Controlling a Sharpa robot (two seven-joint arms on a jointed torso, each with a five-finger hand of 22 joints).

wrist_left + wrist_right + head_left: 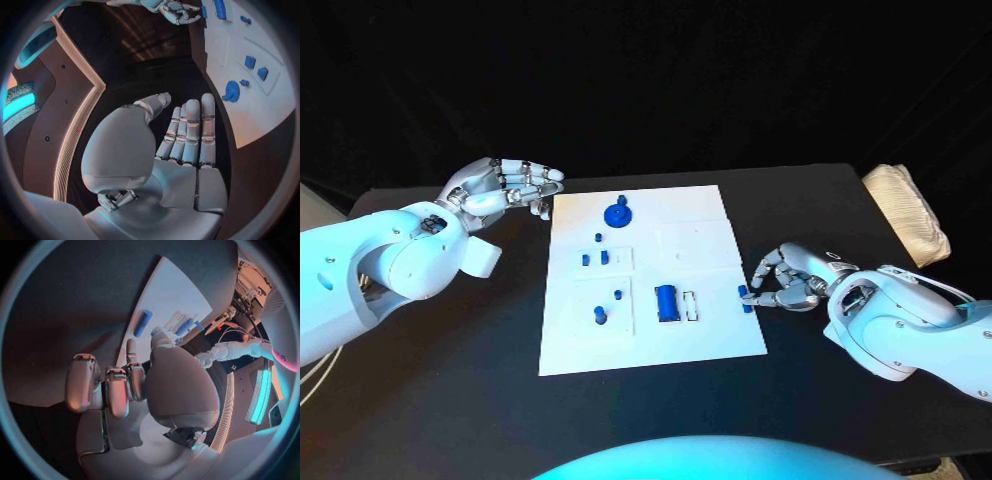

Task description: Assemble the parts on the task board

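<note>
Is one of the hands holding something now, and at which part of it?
The left hand holds nothing. The right hand reaches for a small blue part at the task board edge, not yet gripping it.

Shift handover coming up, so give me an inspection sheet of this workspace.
Surface: black table, bare around the board.
Job's things: white task board mid-table; blue round part at its far end, small blue pieces in the middle, blue cylinder nearer the robot.
Clutter: pale folded cloth at the table's far right corner.
Hands: left hand at the board's far left corner, holding nothing, fingers straight in its wrist view; right hand at the board's right edge, a small blue part at its fingertips, not yet gripped.
Cables: nothing seen on the table.
Surroundings: dark backdrop.
</note>
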